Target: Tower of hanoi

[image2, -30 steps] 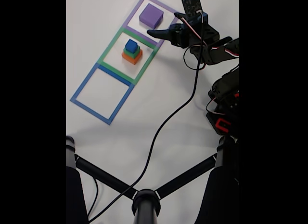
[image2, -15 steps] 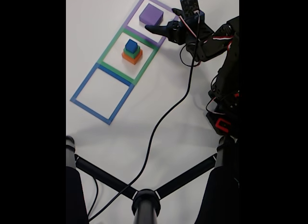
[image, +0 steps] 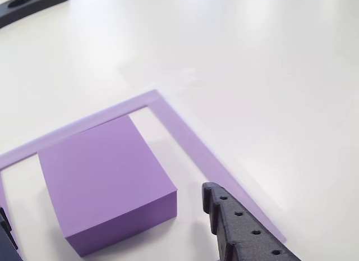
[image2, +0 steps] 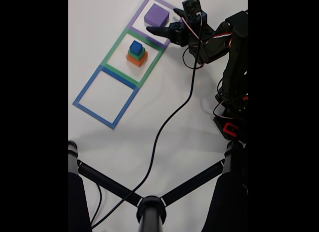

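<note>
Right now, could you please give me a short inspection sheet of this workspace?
Surface: white table, with purple frame, green frame and blue frame in a diagonal row.
Job's things: purple block inside the purple frame; a stack of orange, green and blue blocks, blue on top, inside the green frame; blue frame holds nothing.
Clutter: nothing seen.
Grippers: pincer open, low beside the purple block, one finger near the block's side, apart from it.
Cables: black cable trails from the arm across the table.
Surroundings: black tripod legs at the bottom of the fixed view.
</note>
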Motion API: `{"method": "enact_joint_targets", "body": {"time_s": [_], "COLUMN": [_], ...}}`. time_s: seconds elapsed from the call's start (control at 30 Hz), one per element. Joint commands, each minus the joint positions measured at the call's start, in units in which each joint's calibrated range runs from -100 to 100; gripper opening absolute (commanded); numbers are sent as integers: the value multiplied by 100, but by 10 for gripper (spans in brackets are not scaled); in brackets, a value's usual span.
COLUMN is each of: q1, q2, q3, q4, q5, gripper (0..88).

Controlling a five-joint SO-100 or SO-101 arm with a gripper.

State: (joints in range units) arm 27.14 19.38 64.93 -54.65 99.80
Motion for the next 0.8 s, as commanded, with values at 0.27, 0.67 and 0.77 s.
{"method": "enact_joint_targets", "body": {"time_s": [0.27, 0.67, 0.77], "q1": [-72, -118, -163], "q2": [266, 578, 635], "q3": [-445, -745, -745], "q4": [-326, -415, -488], "q5": [20, 20, 20], "gripper": [420, 425, 425]}}
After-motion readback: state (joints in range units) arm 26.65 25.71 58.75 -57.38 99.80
